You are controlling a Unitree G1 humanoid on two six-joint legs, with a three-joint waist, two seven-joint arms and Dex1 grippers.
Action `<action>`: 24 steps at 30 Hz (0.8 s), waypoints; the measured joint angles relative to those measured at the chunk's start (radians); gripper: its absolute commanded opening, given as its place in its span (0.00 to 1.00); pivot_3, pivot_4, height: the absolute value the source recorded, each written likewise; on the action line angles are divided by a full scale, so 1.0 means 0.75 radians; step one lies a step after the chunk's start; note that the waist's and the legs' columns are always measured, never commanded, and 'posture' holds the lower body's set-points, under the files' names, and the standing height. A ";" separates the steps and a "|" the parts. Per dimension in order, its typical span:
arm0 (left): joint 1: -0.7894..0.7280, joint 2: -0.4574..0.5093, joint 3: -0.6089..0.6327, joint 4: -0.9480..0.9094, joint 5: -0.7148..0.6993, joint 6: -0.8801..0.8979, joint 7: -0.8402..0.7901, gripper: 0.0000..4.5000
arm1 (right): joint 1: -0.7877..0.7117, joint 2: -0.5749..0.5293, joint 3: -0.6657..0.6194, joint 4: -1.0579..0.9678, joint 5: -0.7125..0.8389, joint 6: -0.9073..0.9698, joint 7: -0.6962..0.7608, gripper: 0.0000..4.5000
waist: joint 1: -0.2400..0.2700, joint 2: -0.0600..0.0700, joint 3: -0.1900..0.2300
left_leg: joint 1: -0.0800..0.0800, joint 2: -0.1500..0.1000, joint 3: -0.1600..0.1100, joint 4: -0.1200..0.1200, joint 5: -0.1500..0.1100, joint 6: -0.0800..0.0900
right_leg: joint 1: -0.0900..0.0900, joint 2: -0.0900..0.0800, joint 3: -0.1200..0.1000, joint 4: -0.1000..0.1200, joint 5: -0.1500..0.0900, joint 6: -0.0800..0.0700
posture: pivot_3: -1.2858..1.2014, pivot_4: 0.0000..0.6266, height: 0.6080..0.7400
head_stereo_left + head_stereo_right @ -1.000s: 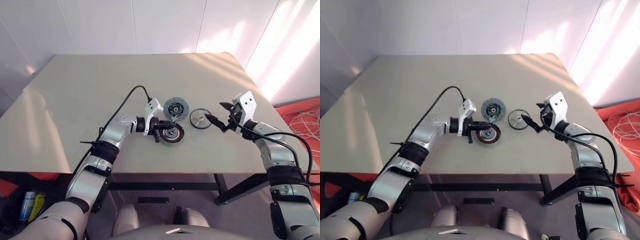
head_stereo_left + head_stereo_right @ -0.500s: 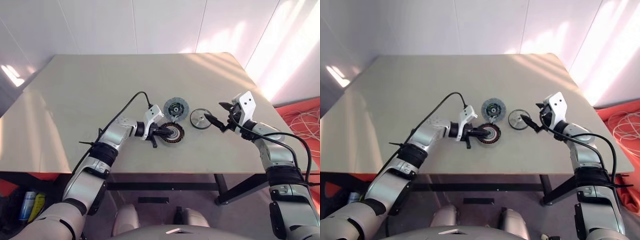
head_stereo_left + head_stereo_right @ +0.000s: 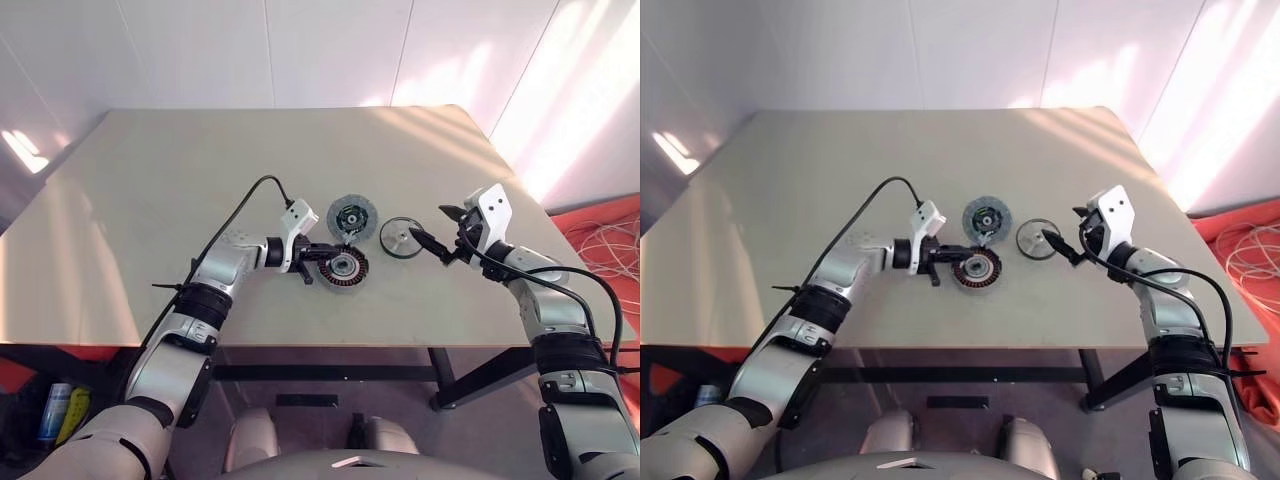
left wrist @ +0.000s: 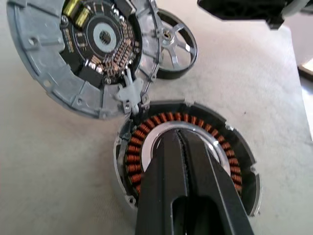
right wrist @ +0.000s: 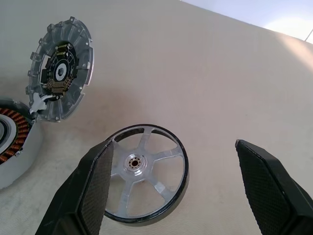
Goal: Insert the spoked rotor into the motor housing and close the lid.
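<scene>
The motor housing (image 3: 346, 269), a round shell ringed with copper windings, lies on the table. Its lid (image 3: 352, 214), a finned silver-grey disc with a circuit board inside, is swung open and hinged at the housing's far edge. My left gripper (image 4: 177, 133) is shut, and its tips lie over the housing's bright inner ring with nothing between them. To the right lies the spoked rotor (image 5: 145, 172), a silver wheel with a dark rim, flat on the table. My right gripper (image 3: 428, 224) hovers open just right of the rotor, its fingers (image 5: 98, 186) spread less wide than the wheel.
The beige table (image 3: 180, 200) reaches far to the left and behind the parts. Its right edge (image 3: 560, 270) is close to my right arm. A black cable (image 3: 262, 186) arches from my left wrist over the tabletop.
My left wrist has rolled a little while its shut fingers stay at the housing. The right gripper, the rotor and the lid have not moved.
</scene>
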 measured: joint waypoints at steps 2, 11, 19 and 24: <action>-0.001 -0.009 -0.003 -0.001 -0.007 0.015 -0.006 0.00 | 0.000 0.002 0.000 0.000 0.000 0.000 0.000 1.00 | 0.000 0.000 0.000 | -0.002 0.000 0.000 0.000 0.000 0.000 | -0.001 0.000 0.000 0.000 0.000 0.000 | 0.52 0.00 1.00; -0.032 -0.054 -0.063 0.030 -0.014 0.089 -0.067 0.00 | 0.000 0.005 0.000 0.000 0.000 0.000 -0.001 1.00 | 0.000 0.000 0.000 | -0.003 0.000 0.000 0.000 0.000 0.000 | -0.002 0.000 0.000 0.000 0.000 0.000 | 0.52 0.00 1.00; -0.037 -0.029 -0.122 0.062 0.044 0.072 -0.055 0.00 | 0.011 0.005 -0.001 0.000 0.000 0.000 -0.005 1.00 | -0.002 0.000 0.000 | -0.001 0.000 0.000 0.000 0.001 -0.001 | 0.001 0.000 0.000 0.000 0.000 0.000 | 0.52 0.00 1.00; -0.037 -0.037 -0.086 0.061 0.016 0.057 -0.044 0.00 | 0.010 0.005 -0.001 0.000 0.000 -0.001 -0.004 1.00 | -0.001 0.000 0.000 | 0.003 0.000 0.000 0.000 0.001 -0.002 | 0.002 0.000 0.000 0.001 0.000 0.001 | 0.52 0.00 1.00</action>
